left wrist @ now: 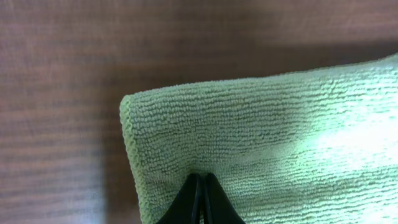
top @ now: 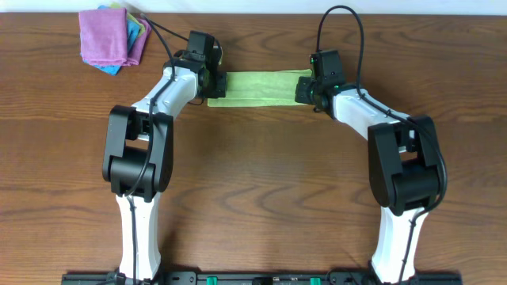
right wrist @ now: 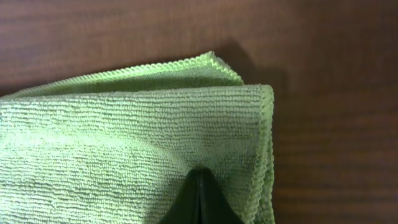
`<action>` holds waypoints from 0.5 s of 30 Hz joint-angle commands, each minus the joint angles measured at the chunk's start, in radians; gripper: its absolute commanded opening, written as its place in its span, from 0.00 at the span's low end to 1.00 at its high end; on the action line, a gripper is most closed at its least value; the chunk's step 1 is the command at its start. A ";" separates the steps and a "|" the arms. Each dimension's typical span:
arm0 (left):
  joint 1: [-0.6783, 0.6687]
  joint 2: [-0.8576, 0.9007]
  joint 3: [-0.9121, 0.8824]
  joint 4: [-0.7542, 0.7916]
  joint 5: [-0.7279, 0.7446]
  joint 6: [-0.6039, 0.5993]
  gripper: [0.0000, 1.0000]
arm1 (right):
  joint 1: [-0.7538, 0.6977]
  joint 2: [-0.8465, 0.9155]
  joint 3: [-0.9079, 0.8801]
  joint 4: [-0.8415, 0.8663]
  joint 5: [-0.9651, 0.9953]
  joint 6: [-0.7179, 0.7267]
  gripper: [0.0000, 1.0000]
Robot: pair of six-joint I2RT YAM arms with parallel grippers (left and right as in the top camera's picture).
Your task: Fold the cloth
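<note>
The lime-green cloth (top: 257,87) lies on the table as a folded strip stretched between my two grippers at the far middle. My left gripper (top: 212,81) is shut on the strip's left end; in the left wrist view its closed fingertips (left wrist: 200,180) pinch the cloth (left wrist: 261,137) near its left corner. My right gripper (top: 305,89) is shut on the right end; in the right wrist view its fingertips (right wrist: 200,177) pinch the cloth (right wrist: 124,137) next to the doubled right edge. The white tag is out of sight.
A stack of folded cloths, purple (top: 104,36) on top with blue and green edges beneath, lies at the far left corner of the wooden table (top: 261,182). Cables loop over both arms near the back edge.
</note>
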 commanded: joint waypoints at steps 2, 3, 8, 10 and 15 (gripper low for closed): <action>0.001 0.018 -0.004 -0.099 -0.007 0.009 0.06 | 0.020 0.013 -0.013 -0.110 -0.045 0.010 0.01; 0.001 0.018 -0.004 -0.121 -0.007 0.009 0.06 | 0.023 0.013 -0.013 -0.136 -0.052 0.010 0.01; 0.001 0.018 -0.004 -0.161 -0.007 0.009 0.05 | 0.028 0.005 -0.013 -0.206 -0.056 0.010 0.01; 0.000 0.018 -0.004 -0.153 -0.007 0.009 0.06 | 0.026 -0.011 -0.011 -0.207 -0.056 0.014 0.01; 0.001 0.018 -0.004 -0.146 -0.008 0.009 0.06 | 0.024 -0.151 0.014 -0.253 -0.063 -0.002 0.07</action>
